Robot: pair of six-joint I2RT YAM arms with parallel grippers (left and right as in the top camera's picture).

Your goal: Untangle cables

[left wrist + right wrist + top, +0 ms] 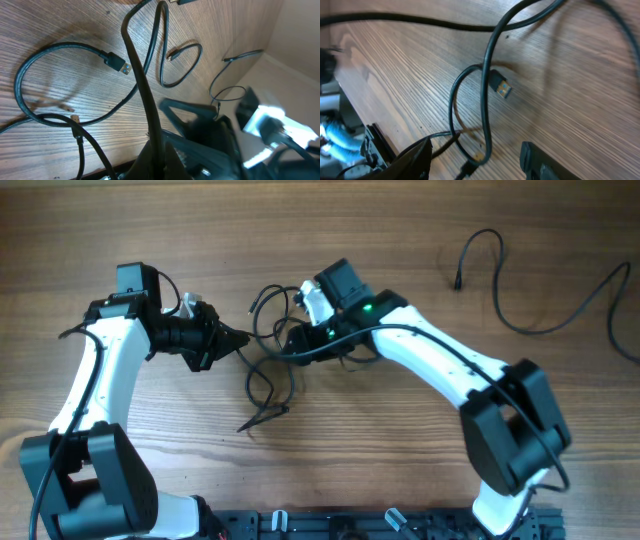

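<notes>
On the table [400,220], the cables [268,375] lie bunched between my left gripper [243,340] and my right gripper [290,342], while one separate cord lies well apart from them toward my right

The overhead view looks straight down from high above on the whole tabletop [380,240], while both wrist views skim the wood closely at a tilt from opposite sides, all three sharing the looped cables [268,365] at centre.
</notes>
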